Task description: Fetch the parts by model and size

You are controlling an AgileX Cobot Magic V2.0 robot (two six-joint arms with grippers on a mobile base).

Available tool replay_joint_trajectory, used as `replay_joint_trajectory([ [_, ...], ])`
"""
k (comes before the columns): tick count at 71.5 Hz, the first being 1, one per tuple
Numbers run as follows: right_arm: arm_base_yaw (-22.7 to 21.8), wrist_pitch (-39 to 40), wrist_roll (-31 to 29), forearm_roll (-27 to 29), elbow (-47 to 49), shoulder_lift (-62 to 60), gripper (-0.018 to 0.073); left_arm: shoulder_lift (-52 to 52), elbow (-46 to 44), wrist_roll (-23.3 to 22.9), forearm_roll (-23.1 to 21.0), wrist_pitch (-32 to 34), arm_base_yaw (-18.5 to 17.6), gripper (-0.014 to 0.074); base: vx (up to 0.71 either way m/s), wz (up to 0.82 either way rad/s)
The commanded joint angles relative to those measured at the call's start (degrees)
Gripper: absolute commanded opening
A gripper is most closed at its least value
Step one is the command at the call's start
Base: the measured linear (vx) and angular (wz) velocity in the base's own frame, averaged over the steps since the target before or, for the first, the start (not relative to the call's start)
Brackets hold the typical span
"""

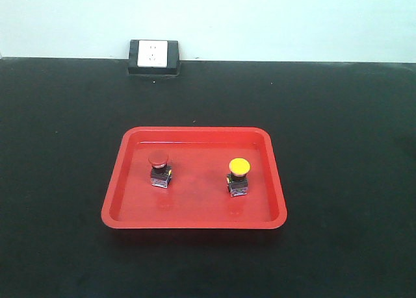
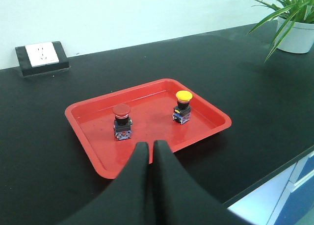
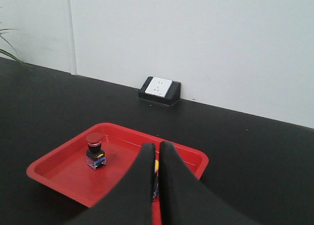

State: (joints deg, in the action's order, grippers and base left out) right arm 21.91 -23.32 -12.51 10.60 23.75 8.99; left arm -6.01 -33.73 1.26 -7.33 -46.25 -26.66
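Two parts stand upright in a red tray (image 1: 195, 204). The red-capped push-button (image 1: 158, 168) is on the tray's left side and the yellow-capped one (image 1: 238, 176) on its right, each on a dark block with blue markings. Neither gripper appears in the front view. In the left wrist view my left gripper (image 2: 150, 145) is shut and empty, hanging near the tray's (image 2: 98, 151) front rim, short of the red button (image 2: 122, 122) and yellow button (image 2: 183, 107). My right gripper (image 3: 157, 145) is shut and empty; the yellow button (image 3: 156, 166) shows only as a sliver behind its fingers, with the red button (image 3: 94, 150) to the left.
A white socket on a black block (image 1: 154, 56) sits at the table's back edge by the wall. A potted plant (image 2: 296, 34) stands at one far corner. The black table's edge (image 2: 274, 176) drops off beside the tray in the left wrist view.
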Motion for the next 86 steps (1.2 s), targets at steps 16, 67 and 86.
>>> replay_joint_trajectory([
  [16, -0.3, 3.9, -0.5, 0.1, 1.5, 0.7, -0.0009, -1.0, -1.2, -0.2, -0.7, 4.4, -0.5, -0.0006, 0.0, 0.0],
  [67, -0.3, 3.9, -0.5, 0.1, 1.5, 0.7, -0.0009, 3.9, 20.2, -0.2, 4.3, 30.7, 21.8, -0.0006, 0.0, 0.0],
  [86, -0.3, 3.9, -0.5, 0.1, 1.5, 0.7, -0.0009, 7.7, 35.0, -3.5, 4.3, 45.1, 25.9, -0.0006, 0.0, 0.0],
])
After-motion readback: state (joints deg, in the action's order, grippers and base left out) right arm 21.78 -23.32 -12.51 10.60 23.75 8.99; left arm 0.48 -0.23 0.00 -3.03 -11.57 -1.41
